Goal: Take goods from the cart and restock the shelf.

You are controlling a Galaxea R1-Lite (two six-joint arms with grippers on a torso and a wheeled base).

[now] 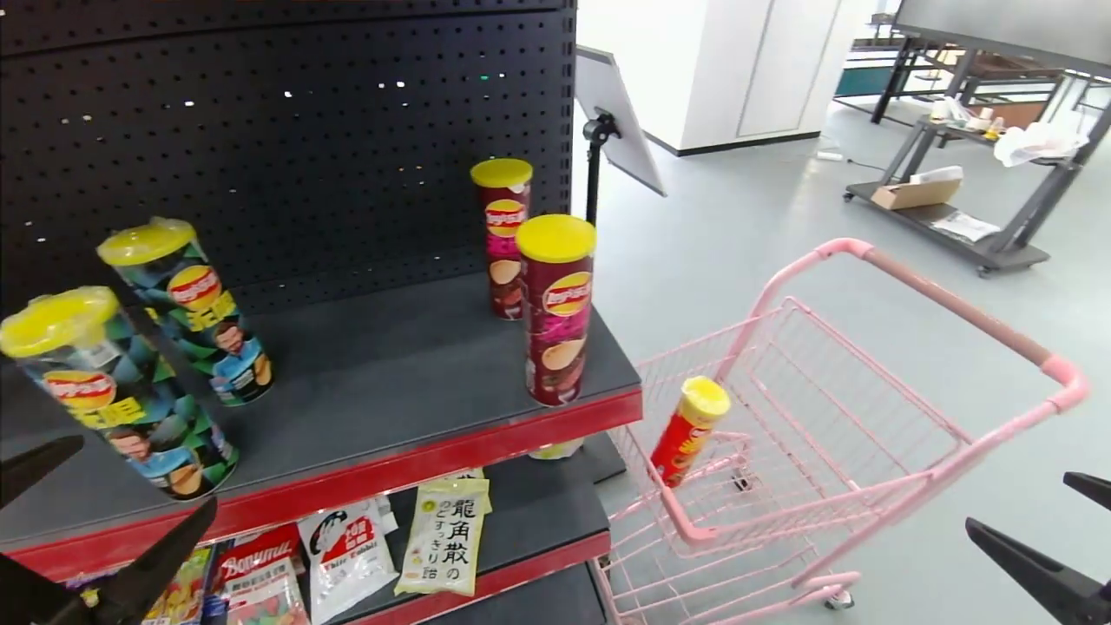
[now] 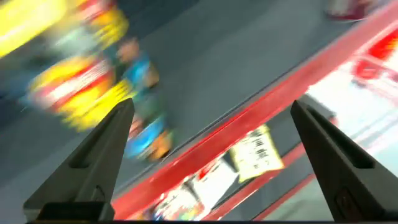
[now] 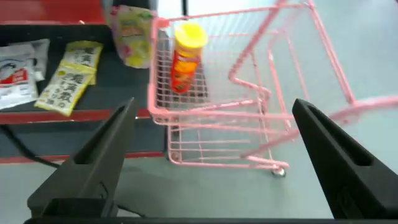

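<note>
A red chip can with a yellow lid (image 1: 688, 430) (image 3: 185, 57) leans inside the pink cart (image 1: 911, 417) (image 3: 249, 118). On the dark shelf (image 1: 382, 382) stand two blue-patterned cans (image 1: 117, 395) (image 1: 193, 312) at the left and two maroon cans (image 1: 555, 308) (image 1: 505, 236) at the right. My left gripper (image 1: 104, 495) (image 2: 208, 155) is open, low in front of the shelf's red edge, close to the nearest blue can (image 2: 99, 93). My right gripper (image 1: 1037, 529) (image 3: 211, 162) is open, empty, outside the cart at the lower right.
Snack bags (image 1: 443, 534) (image 3: 68, 78) lie on the lower shelf under the red edge (image 1: 364, 477). A black pegboard (image 1: 304, 130) backs the shelf. A tilted board on a stand (image 1: 618, 121) and a grey trolley (image 1: 963, 208) stand farther off on the grey floor.
</note>
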